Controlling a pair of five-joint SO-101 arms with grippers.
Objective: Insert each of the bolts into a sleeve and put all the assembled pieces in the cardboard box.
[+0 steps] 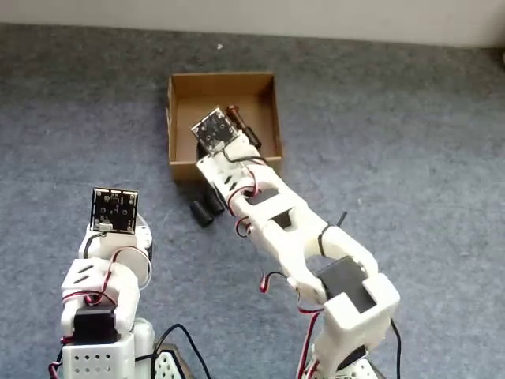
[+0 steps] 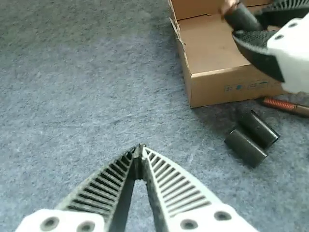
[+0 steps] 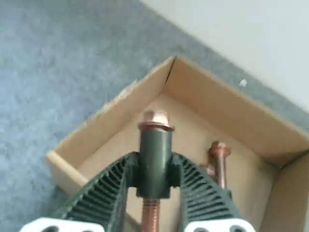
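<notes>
Step judged: drop-off of an assembled piece into the box.

High view: right arm [image 1: 292, 229] is stretched out over cardboard box [image 1: 180, 87]. Two loose sleeves [image 1: 201, 213] lie on tabletop [image 1: 394, 118], just outside box's near wall.

Left wrist view: left hand [image 2: 140, 152] is pressed together, nothing held, over bare tabletop, well apart from box. One loose bolt [image 2: 285, 105] is seen near the sleeves, beside box wall. Ample open room is noted on this side.

Right wrist view: right hand [image 3: 154, 160] is pinched on assembled piece [image 3: 155, 145], w/ bolt head out one sleeve end, thread out the other, held above box floor. Second piece [image 3: 218, 157], apparently assembled, lies inside near a wall. Next move, as judged: hand to be lowered & spread w/o clipping walls or second piece. One bolt + two sleeves remain outside.
</notes>
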